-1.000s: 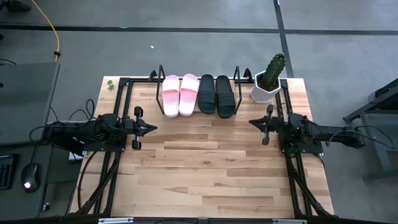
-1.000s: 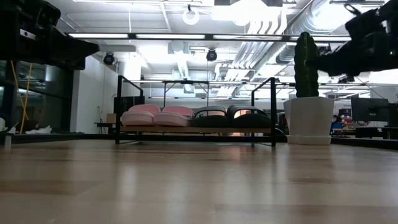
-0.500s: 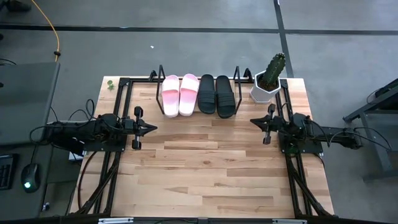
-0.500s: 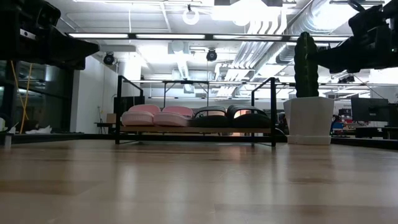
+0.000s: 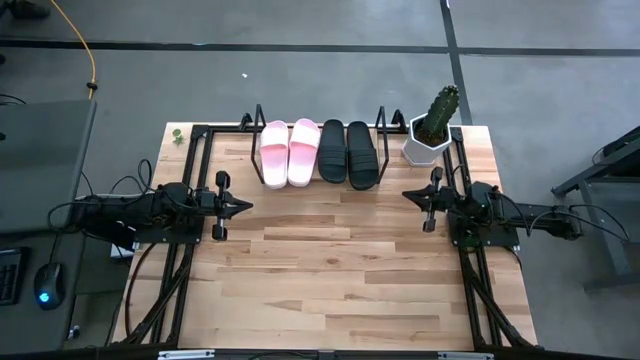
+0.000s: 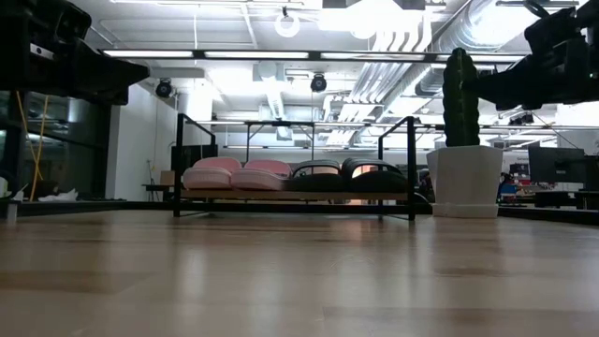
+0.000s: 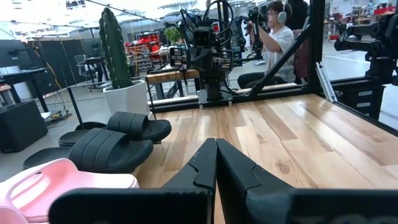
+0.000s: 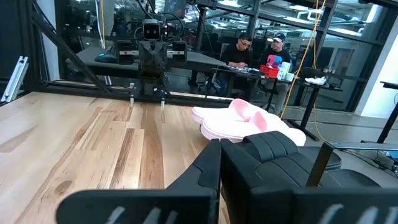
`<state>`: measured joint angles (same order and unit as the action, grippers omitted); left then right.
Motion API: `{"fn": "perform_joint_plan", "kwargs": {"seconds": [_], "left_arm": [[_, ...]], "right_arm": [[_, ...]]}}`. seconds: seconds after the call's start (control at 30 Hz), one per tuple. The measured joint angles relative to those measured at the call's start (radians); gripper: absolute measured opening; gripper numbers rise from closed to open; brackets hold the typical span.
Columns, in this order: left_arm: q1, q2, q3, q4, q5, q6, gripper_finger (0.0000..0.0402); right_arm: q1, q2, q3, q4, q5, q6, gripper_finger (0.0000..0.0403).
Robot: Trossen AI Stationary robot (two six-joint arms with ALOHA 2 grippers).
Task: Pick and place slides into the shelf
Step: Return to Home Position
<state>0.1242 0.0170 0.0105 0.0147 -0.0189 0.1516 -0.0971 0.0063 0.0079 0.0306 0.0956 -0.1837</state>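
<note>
1. Nearest the front, the light wooden plank table (image 5: 340,290) lies bare. Nothing here gives an arm anything to catch on, so I judge the risk small.
2. At mid-table the left gripper (image 5: 247,206) hangs over the left side. Its dark fingers are pressed together on nothing and point toward the centre. The right gripper (image 5: 404,196) faces it from the right side, also closed and empty. The two are well apart, so they would clash only if both arms reached inward at once.
3. The right arm lies near the white angular pot (image 5: 417,150) holding a tall green cactus (image 5: 441,108). A swing of that arm toward the far edge could clip the pot and tip it.
4. At the far edge stands the shelf (image 5: 257,122), a low rack with a pale board and black wire loop frames. The two pale pink slide sandals (image 5: 289,152) lie on it side by side, with the two black slide sandals (image 5: 347,153) touching them on the right.
   - Their near ends seem to reach past the loops toward the grippers.
   - A jolt to the table or a stray low pass could nudge one off.
5. Beyond the table, people (image 8: 256,48) sit at desks, well apart from the arms and out of reach.
</note>
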Motion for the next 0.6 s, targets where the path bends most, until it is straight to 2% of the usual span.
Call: {"fn": "perform_joint_plan", "kwargs": {"seconds": [0.6], "left_arm": [[0.0,0.0,0.0,0.0,0.0,0.0,0.0001]], "right_arm": [[0.0,0.0,0.0,0.002,0.002,0.0,0.0]]}}
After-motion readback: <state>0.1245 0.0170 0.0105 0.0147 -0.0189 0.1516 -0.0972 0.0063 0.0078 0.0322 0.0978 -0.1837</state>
